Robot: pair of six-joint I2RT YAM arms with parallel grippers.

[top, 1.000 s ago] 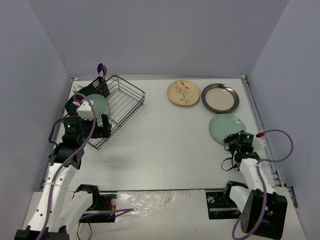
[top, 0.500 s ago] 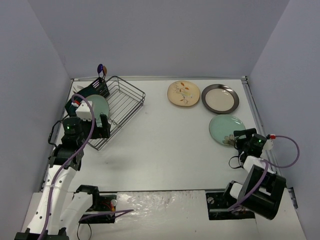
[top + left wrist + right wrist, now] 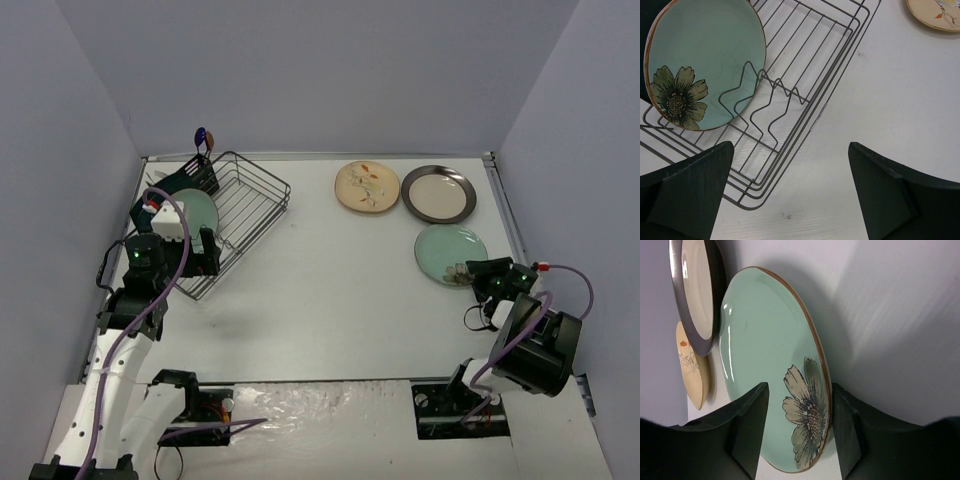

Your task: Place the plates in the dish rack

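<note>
A mint-green flowered plate (image 3: 448, 248) (image 3: 765, 340) lies at the right of the table, its far rim against the beige dark-rimmed plate (image 3: 439, 194) (image 3: 695, 290). My right gripper (image 3: 470, 270) (image 3: 800, 390) is closing on the mint plate's near rim, one finger over the flower and one under the edge. The cream floral plate (image 3: 367, 186) (image 3: 692, 365) (image 3: 935, 12) lies left of the beige one. In the black wire dish rack (image 3: 262, 178) (image 3: 761, 75) another flowered mint plate (image 3: 195, 207) (image 3: 705, 60) leans upright, the dark cutlery holder (image 3: 142, 207) behind it. My left gripper (image 3: 205, 252) (image 3: 790, 150) hovers open over the rack's near corner, holding nothing.
A dark cutlery holder (image 3: 203, 175) with a spoon (image 3: 203, 135) stands at the rack's far left corner. Grey walls close the table on three sides. A cable loops from my right arm beside the right wall (image 3: 570, 200).
My right gripper has swung in low to the mint plate's near rim and is closing on it, nudging the plate toward the beige one. The left arm has stayed still.
</note>
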